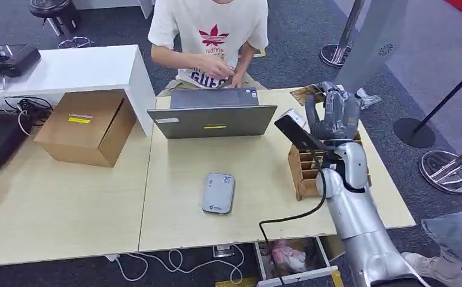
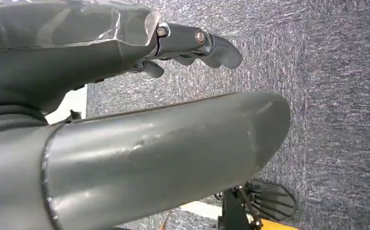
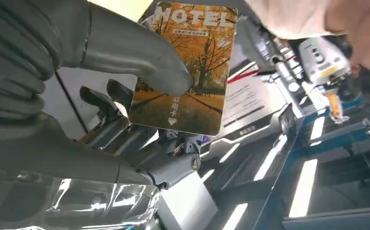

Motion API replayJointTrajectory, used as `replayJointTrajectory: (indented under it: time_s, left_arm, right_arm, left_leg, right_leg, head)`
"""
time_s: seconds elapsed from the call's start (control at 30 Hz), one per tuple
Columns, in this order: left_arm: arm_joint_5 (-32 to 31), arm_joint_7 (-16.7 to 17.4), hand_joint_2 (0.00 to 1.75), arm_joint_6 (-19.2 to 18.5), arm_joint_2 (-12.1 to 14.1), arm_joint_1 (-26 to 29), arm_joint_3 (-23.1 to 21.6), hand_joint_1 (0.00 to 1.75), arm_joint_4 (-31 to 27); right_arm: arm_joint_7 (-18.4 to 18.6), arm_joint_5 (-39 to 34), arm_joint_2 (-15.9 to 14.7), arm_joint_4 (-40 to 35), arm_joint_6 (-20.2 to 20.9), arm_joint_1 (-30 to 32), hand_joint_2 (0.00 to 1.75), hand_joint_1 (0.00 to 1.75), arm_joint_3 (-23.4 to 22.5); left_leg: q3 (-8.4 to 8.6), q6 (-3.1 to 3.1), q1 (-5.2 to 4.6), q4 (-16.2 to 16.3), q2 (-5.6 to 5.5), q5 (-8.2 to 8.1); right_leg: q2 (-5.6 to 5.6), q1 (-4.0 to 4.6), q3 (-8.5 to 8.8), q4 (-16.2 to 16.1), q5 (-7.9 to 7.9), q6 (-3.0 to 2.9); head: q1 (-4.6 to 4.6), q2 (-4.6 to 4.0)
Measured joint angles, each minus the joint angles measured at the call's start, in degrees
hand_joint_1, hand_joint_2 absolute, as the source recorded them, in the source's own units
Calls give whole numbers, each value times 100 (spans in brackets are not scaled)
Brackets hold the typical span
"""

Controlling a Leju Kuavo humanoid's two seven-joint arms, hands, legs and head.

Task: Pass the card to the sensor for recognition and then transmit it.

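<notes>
The right hand (image 1: 334, 113) is holding a card (image 1: 297, 133) up above the wooden card rack (image 1: 303, 170) at the right side of the table (image 1: 175, 197). In the right wrist view the thick thumb (image 3: 140, 57) is pressing the card (image 3: 185, 67) against the darker fingers (image 3: 106, 96) behind it; its face is showing an orange autumn tree scene with the word HOTEL along one end. From the head view the card is looking golden-brown and is tilting, raised clear of the rack's slots. What is sitting in those slots cannot be told.

The grey sensor (image 1: 218, 192) is lying flat on the table, well apart from the card and nearer the table's front edge. A laptop (image 1: 212, 116) is standing open beyond it, and a person in a white T-shirt (image 1: 207, 36) is sitting behind the laptop. A cardboard box (image 1: 88, 127) is sitting on the left, its flaps closed, so its contents are hidden.

The left hand (image 2: 183, 45) is hanging over grey carpet (image 2: 336, 96), its fingers curling slightly and gripping nothing.
</notes>
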Motion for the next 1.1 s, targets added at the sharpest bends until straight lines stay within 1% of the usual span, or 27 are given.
replayJointTrajectory:
  time_s: [0.13, 0.27, 0.43, 0.6, 0.9, 1.1]
  left_arm:
    - [20, 0, 0, 0, -7, -4, 0, 0, 0]
    - [35, 0, 0, 4, -13, -4, 0, 0, 0]
    - [59, -2, 0, 9, -20, -4, 0, 0, 0]
    - [57, -2, 0, 17, -26, -4, 0, 0, 0]
    - [0, 0, 0, 17, -28, -22, 0, 0, 0]
    - [-9, 0, 0, 13, -28, -56, 0, 0, 0]
  right_arm:
    - [-295, -738, 28, -151, 358, 17, 175, 175, 24]
    - [-422, -1057, 70, -192, 516, 17, 175, 175, 35]
    - [-614, -1743, 129, -183, 808, 18, 175, 175, 37]
    - [-723, -2280, 162, -133, 1044, 61, 175, 175, 35]
    - [-782, -2642, 173, 24, 1132, 303, 175, 175, 20]
    - [-786, -2696, 201, 133, 1147, 374, 175, 175, 13]
  left_leg:
    - [-1, 0, 0, 0, 0, 0]
    - [-2, 0, 0, 0, 0, 0]
    - [-2, 0, 0, 0, 0, 0]
    - [-2, 0, 0, 0, -1, 0]
    - [-3, 0, 0, 0, 0, 0]
    - [-3, 0, 0, 0, 0, 0]
  right_leg:
    - [0, 0, 0, 0, 0, 0]
    - [-1, 0, 0, 0, 0, 0]
    - [0, 0, -1, 0, 0, 0]
    - [-1, 0, -2, 0, 0, 0]
    - [-1, 0, -3, 0, 0, 0]
    - [0, 0, -4, 0, 0, 0]
  head:
    - [0, 0]
    - [0, 0]
    - [0, 0]
    - [0, 0]
    - [0, 0]
    - [0, 0]
